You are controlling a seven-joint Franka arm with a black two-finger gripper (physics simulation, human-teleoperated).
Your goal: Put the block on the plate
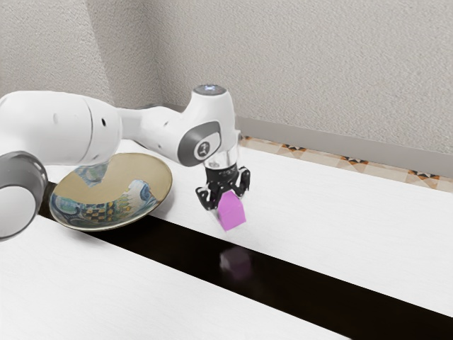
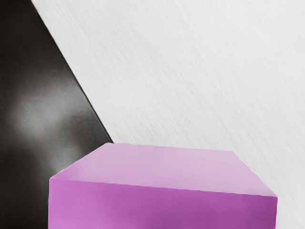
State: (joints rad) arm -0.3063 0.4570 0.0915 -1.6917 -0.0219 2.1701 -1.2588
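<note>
"Block, smooth magenta and flat-sided [image 1: 231, 211]: where would you say it is?"

"Up in the air, from where I'm standing. The black two-finger gripper [image 1: 228, 195] has it pinched, fingers parted by no more than the block between them."

"Not resting on the white table [image 1: 340, 205], then?"

"No, it hangs clear. Look at the glossy black strip [image 1: 304, 283] (that pale smudge in it [image 1: 236, 263] is a reflection, I'd guess), well apart from the block's lower edge."

"And which way must it go?"

"Toward the exterior view's left, back along the white arm [image 1: 159, 127] to its base side. The wide, shallow plate with the blue and ochre painting [image 1: 131, 177] lies over there, well apart from the block. It's a sideways carry, I'd say, far more than a drop."

"So the pick is done and the carrying is what's left?"

"That's how I judge it. I'd keep the block above the plate's raised rim, centre it over the hollow, and only then lower it."
</note>
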